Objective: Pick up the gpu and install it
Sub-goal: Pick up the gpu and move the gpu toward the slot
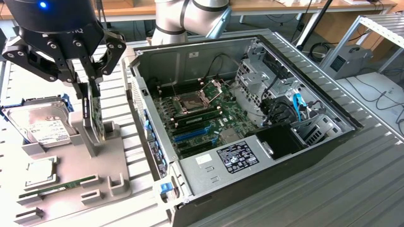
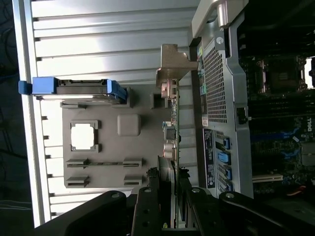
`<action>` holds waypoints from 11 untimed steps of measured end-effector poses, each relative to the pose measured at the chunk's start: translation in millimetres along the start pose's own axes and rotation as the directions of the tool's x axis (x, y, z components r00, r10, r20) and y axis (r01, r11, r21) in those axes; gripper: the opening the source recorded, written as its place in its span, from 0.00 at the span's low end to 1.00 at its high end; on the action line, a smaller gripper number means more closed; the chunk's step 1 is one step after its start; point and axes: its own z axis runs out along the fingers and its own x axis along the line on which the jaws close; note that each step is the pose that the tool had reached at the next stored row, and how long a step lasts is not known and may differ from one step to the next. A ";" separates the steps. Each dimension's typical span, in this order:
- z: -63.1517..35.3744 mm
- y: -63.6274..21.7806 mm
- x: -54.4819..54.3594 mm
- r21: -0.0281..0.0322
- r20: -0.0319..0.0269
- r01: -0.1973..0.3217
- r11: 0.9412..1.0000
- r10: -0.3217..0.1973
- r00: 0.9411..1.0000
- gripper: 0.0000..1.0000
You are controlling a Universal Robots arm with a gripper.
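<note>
The gpu (image 1: 93,116) stands on edge, a thin dark card seen edge-on, over the grey parts holder (image 1: 117,175) at the exterior view's left. My gripper (image 1: 90,92) comes down from above with its black fingers shut on the card's upper edge. The card's lower edge reaches the holder's upright post; whether it still sits in the slot I cannot tell. In the wrist view the gpu (image 2: 172,128) runs away from my gripper (image 2: 170,189), its silver end bracket (image 2: 172,64) at the far end. The open computer case (image 1: 252,118) lies just to the right.
A hard drive (image 1: 41,125), a processor (image 1: 39,171) and a green memory stick (image 1: 60,185) rest on the holder. Inside the case are the motherboard (image 1: 202,113) with blue slots (image 1: 189,135) and a drive cage (image 1: 259,85). The case wall (image 2: 221,98) stands close beside the card.
</note>
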 end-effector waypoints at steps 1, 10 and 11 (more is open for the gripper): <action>-0.6 0.0 0.0 0.000 0.000 0.000 1.000 0.000 1.000 0.26; -4.8 0.2 -0.1 0.000 0.000 0.000 1.000 0.000 1.000 0.26; -5.3 0.3 -0.1 0.000 0.000 0.000 1.000 0.000 1.000 0.26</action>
